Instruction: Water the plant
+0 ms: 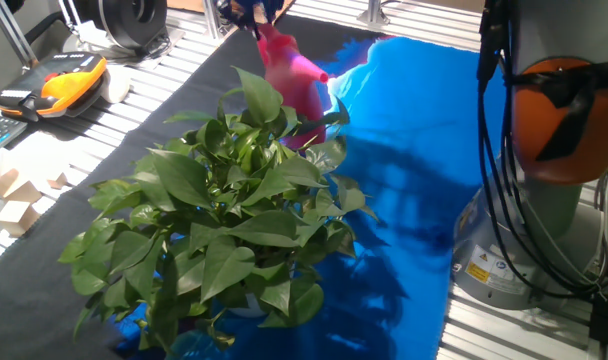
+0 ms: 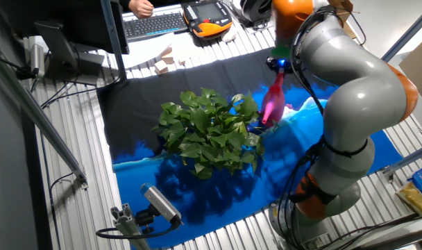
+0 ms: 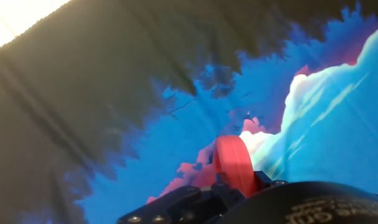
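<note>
The plant (image 1: 224, 210) is a wide bush of glossy green pointed leaves standing on the blue and black cloth; it also shows in the other fixed view (image 2: 207, 132). The pink watering can (image 1: 294, 85) stands just behind the plant's far edge, and in the other fixed view (image 2: 272, 104) just right of the plant. My gripper (image 1: 252, 12) is opening at the can's top. The hand view shows the can's red-pink handle (image 3: 234, 165) between my fingers and the cloth below; the plant is out of that view.
An orange teach pendant (image 1: 69, 78) and small wooden blocks (image 1: 19, 200) lie on the slatted table (image 1: 44, 150) at the left. The arm's grey base (image 1: 504, 250) with cables stands at the right. A keyboard (image 2: 155, 24) sits at the back.
</note>
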`<state>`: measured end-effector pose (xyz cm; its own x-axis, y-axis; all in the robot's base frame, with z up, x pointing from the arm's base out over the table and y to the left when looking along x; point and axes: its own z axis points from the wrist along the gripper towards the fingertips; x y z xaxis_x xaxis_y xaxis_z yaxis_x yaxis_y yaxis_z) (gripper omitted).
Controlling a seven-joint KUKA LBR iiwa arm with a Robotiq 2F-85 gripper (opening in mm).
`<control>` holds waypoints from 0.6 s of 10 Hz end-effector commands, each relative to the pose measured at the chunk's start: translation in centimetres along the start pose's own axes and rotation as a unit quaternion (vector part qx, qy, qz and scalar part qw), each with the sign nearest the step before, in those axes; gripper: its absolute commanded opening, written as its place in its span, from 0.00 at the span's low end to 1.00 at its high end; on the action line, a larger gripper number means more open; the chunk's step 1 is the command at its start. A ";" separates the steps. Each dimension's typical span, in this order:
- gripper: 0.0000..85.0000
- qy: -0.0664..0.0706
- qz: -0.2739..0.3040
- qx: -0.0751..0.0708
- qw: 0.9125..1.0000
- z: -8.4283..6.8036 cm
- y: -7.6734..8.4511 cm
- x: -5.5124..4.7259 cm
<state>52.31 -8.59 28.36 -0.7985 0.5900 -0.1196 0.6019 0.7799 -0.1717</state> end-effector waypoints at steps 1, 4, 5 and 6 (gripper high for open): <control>0.00 -0.004 -0.013 0.005 1.000 1.1 0.3 0.1; 0.00 0.016 -0.062 -0.012 0.998 2.6 0.8 -0.1; 0.00 0.029 -0.073 -0.022 0.997 2.9 0.9 -0.1; 0.00 0.031 -0.081 -0.026 0.996 3.4 1.1 0.0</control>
<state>52.91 -8.39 24.72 -0.8856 0.4633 -0.0345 0.4633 0.8754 -0.1376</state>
